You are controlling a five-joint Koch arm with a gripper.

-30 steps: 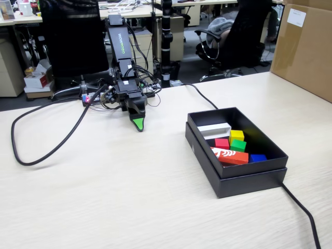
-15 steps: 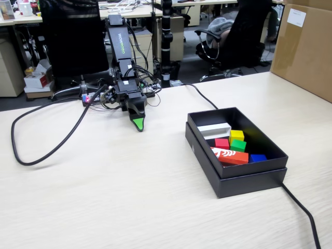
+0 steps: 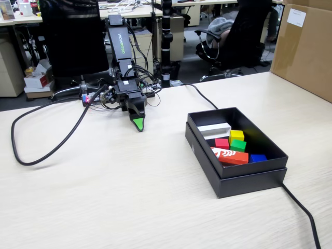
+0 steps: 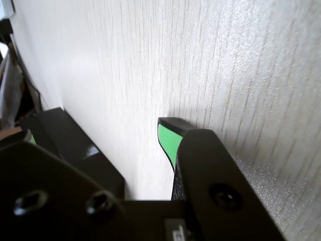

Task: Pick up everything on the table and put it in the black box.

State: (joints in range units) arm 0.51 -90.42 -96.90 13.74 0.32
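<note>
Where low matte walls enclose them, four plain cubes (image 3: 237, 141) sit boxed.

The arm is folded low in the fixed view, its upper link upright and its forearm angled downward. The gripper (image 3: 138, 124) points down with its green-padded tip at the bench (image 3: 104, 187). In the wrist view its jaws stand wide apart, holding nothing.
</note>
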